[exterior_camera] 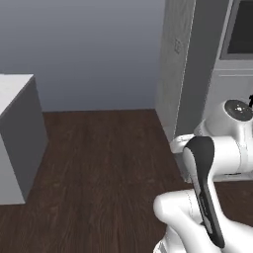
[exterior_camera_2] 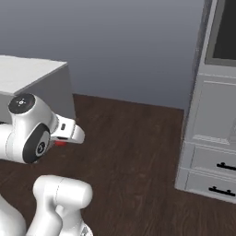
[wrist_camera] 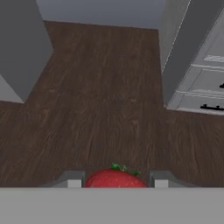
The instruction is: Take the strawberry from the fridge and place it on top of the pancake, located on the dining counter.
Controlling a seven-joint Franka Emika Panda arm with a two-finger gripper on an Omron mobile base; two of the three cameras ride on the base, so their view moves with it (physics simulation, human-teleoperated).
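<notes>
Currently on record — strawberry (wrist_camera: pixel 115 178): bright red, green leaf tuft on top, seated between the two finger tips of the gripper (wrist_camera: pixel 114 180), which are closed on it from either side in the hand view. From the right base camera a small red patch (exterior_camera_2: pixel 60 143) shows just under the white hand, beside the arm's large round joint.

Surroundings, as seen from the hand: dark wood-plank floor (wrist_camera: pixel 100 105) beneath the berry, well below it; a grey block (wrist_camera: pixel 22 48) with a pale top at upper left; light grey panelled cabinets (wrist_camera: pixel 205 83) with black handles at right.

Base views — the same grey block (exterior_camera_2: pixel 32 78) stands at left, the cabinet column (exterior_camera_2: pixel 214 133) with two lower drawers at right, a dark glazed panel (exterior_camera_2: pixel 225 32) set above them. Plain blue-grey wall (exterior_camera: pixel 94 49) behind.
</notes>
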